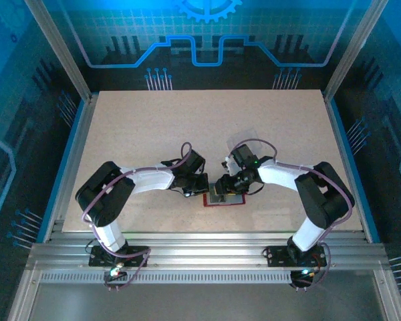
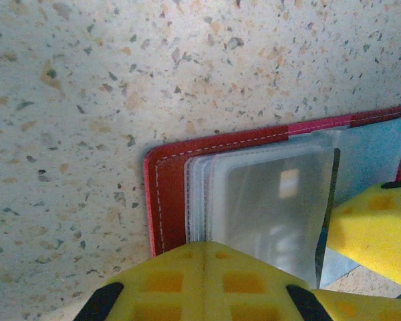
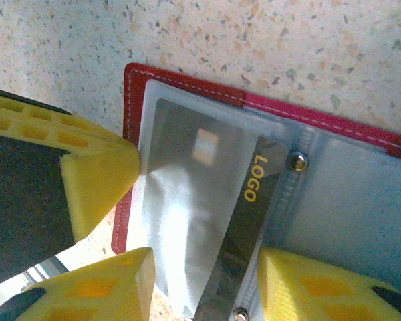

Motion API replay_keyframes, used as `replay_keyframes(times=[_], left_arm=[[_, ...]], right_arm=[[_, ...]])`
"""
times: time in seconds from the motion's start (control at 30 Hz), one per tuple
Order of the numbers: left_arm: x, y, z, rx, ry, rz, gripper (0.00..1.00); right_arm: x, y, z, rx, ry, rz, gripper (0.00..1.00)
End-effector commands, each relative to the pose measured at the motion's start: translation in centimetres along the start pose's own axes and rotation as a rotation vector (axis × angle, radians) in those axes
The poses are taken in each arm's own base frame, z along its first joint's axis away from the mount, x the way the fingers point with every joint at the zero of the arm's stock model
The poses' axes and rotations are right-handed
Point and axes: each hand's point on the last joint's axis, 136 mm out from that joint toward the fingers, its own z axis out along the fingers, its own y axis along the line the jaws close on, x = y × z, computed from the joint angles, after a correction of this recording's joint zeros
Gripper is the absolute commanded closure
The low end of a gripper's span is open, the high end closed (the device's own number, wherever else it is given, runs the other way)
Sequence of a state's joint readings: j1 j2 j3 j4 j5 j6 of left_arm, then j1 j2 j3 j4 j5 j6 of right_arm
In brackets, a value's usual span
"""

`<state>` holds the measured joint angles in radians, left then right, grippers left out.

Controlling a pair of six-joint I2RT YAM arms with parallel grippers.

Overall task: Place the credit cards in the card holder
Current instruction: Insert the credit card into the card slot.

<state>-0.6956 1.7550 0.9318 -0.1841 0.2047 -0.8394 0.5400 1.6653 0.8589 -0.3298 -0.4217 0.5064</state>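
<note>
The dark-red card holder (image 1: 235,202) lies open on the table, clear pockets up (image 2: 170,200) (image 3: 187,83). A grey, partly see-through credit card (image 3: 207,180) with a dark strip reading "LOGO" lies at a slant in its left pocket stack (image 2: 274,207), its near end jutting past the holder's edge. My right gripper (image 3: 207,287) (image 1: 228,190) is open, one yellow fingertip on each side of that near end. My left gripper (image 2: 204,249) (image 1: 202,190) is shut, its joined tips resting on the pockets' edge; they appear in the right wrist view as yellow fingers (image 3: 97,177).
The speckled beige table (image 1: 187,120) stretches bare behind and to both sides of the holder, but for a clear, see-through thing behind it by my right gripper. Blue rails and a metal frame (image 1: 200,251) border it. Both arms meet over the holder near the front edge.
</note>
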Motion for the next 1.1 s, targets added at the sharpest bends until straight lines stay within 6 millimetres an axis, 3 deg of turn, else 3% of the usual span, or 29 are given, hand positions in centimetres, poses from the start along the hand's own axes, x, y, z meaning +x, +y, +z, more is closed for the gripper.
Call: replay_keyframes(times=[0.0,0.23,0.33,0.8,0.93,1.07], left_arm=[[1.5,2.2,1.1,-0.059,0.051,-0.022,1.0],[1.5,2.2,1.1,-0.058,0.05,-0.022,1.0],[1.6,2.2,1.1,-0.057,0.051,-0.021,1.0],[1.5,1.9,0.9,-0.043,0.048,-0.022,1.0],[1.5,1.8,0.8,-0.041,0.046,-0.021,1.0],[1.5,1.9,0.7,-0.044,0.044,-0.02,1.0]], right_arm=[[0.0,0.5,-0.6,-0.001,0.002,0.014,0.54],[-0.1,0.3,-0.9,0.024,-0.012,0.019,0.6],[-1.0,1.1,-1.4,0.024,-0.037,-0.002,0.63],[-0.6,2.4,0.6,0.067,0.015,-0.049,0.68],[-0.8,2.3,0.5,0.088,0.009,-0.06,0.67],[-1.1,0.9,-1.0,0.21,-0.019,-0.062,0.57]])
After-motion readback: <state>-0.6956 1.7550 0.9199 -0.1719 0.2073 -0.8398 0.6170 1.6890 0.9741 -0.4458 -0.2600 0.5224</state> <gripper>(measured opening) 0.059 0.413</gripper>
